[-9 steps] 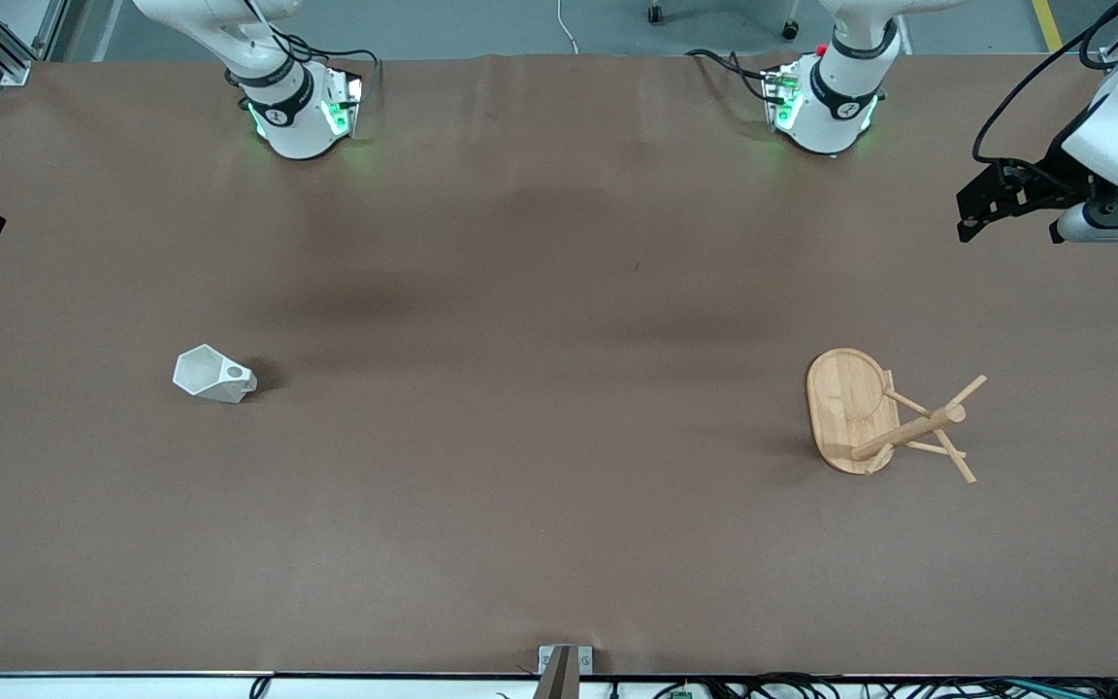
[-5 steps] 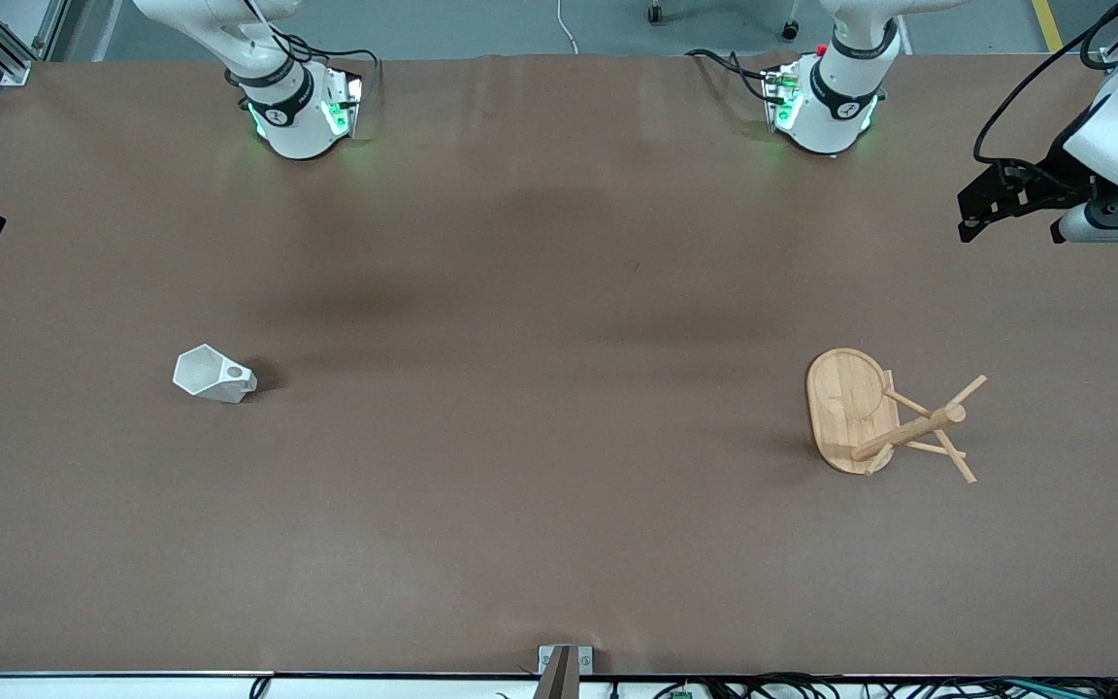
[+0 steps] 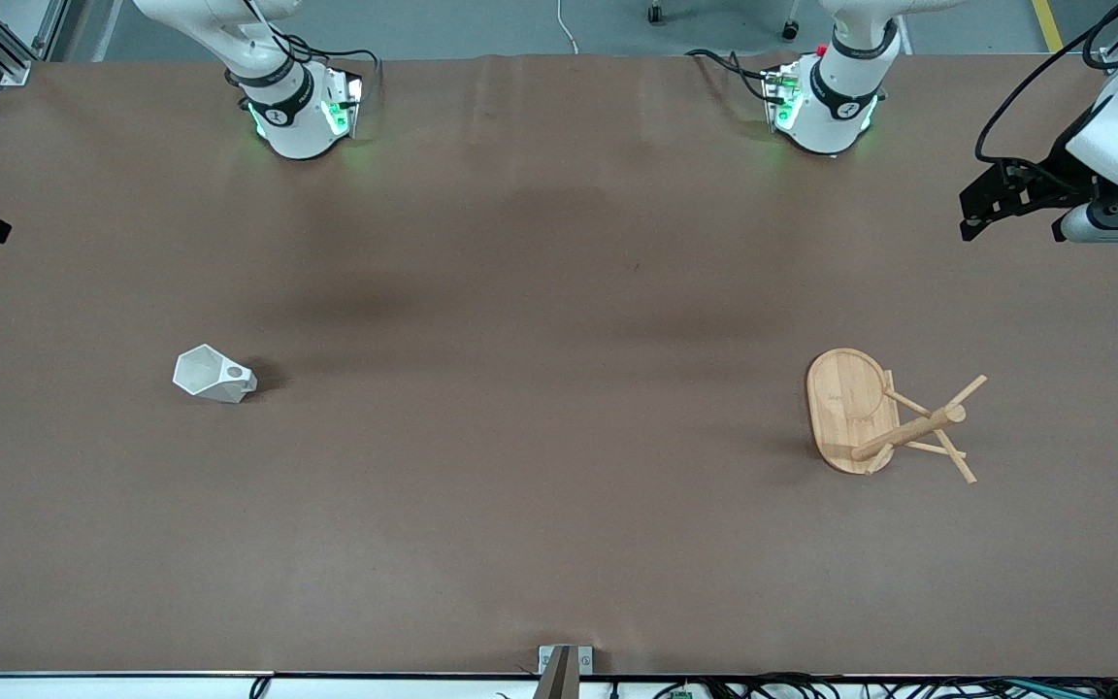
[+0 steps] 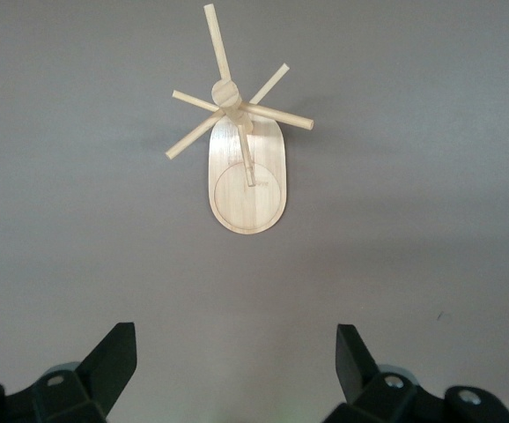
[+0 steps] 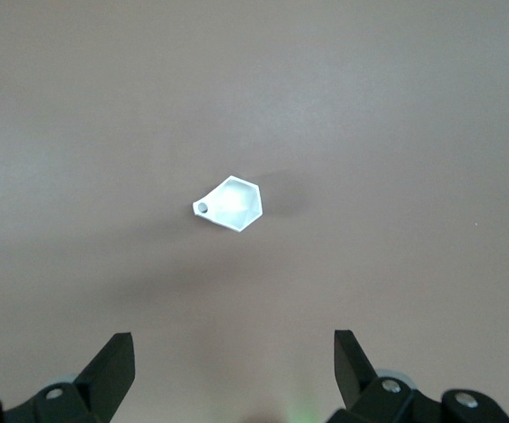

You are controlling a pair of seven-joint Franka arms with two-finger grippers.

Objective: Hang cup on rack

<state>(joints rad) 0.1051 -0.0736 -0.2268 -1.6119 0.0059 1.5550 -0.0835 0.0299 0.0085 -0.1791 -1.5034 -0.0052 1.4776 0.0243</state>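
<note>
The white faceted cup (image 3: 214,376) lies on the brown table toward the right arm's end, its mouth turned that way and its pierced tab handle on top. The right wrist view shows the cup (image 5: 231,204) well ahead of my open right gripper (image 5: 234,345), which holds nothing. The bamboo rack (image 3: 884,417) stands on its oval base toward the left arm's end, pegs fanning from the post. In the left wrist view the rack (image 4: 246,167) lies well ahead of my open, bare left gripper (image 4: 235,342). Both hands hang high over the table's ends.
Both arm bases (image 3: 299,112) (image 3: 823,107) stand along the table edge farthest from the front camera. A small metal bracket (image 3: 564,665) sits at the nearest edge. Brown table surface (image 3: 540,408) stretches between cup and rack.
The right hand has drifted very slightly at the table's end. The cup and the rack have not moved, and both grippers stay open.
</note>
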